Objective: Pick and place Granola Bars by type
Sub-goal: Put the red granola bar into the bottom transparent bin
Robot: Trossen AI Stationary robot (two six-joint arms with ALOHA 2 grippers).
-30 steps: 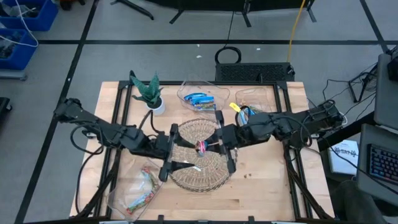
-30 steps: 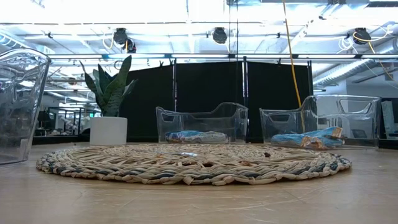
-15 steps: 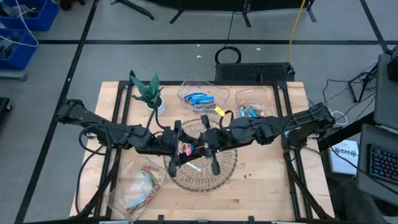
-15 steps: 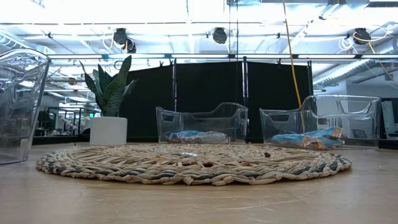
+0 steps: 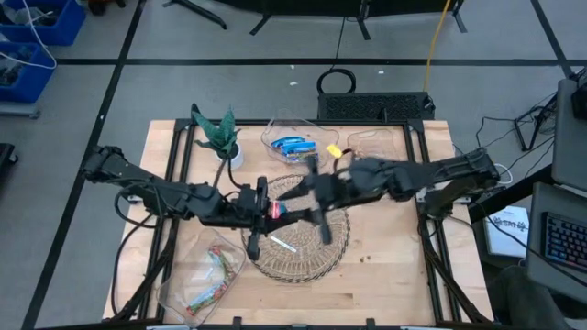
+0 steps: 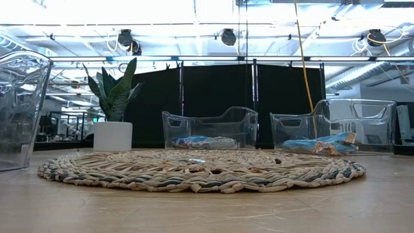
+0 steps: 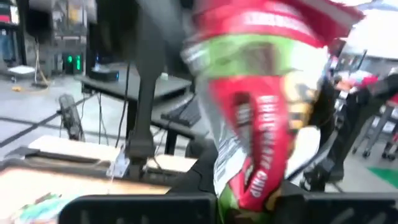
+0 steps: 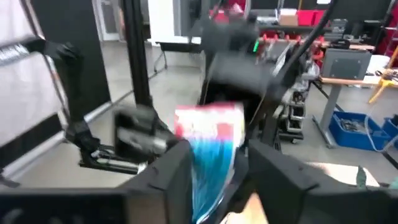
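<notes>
Since half a second ago the right arm swings up and back from the meeting point over the mat, while the left arm hardly shifts and the red bar sits at its tip, which reads as a hand-over just made. At the left, the front bin (image 5: 188, 291) holds a few brownish-green and red bars, likely this bar's own kind and so its probable goal. The left gripper (image 5: 268, 209) hangs over the round woven mat (image 5: 312, 261), its fingers (image 7: 143, 208) clenched on the red-and-green bar (image 7: 261, 112), which stands upright between them and is lifted clear of the mat, ready for carrying. Below those fingers, on the mat, lies the thin white stick (image 5: 282, 243), untouched. The right gripper (image 5: 307, 203) is just beside the left fingers and blurred by motion; whether it grips anything I cannot tell, though a blue wrapper (image 8: 211, 155) with a red-and-white end shows close before its wrist camera. Beyond, the back bins hold blue bars (image 5: 295, 145) and mixed bars (image 5: 367, 165), already sorted by kind.
</notes>
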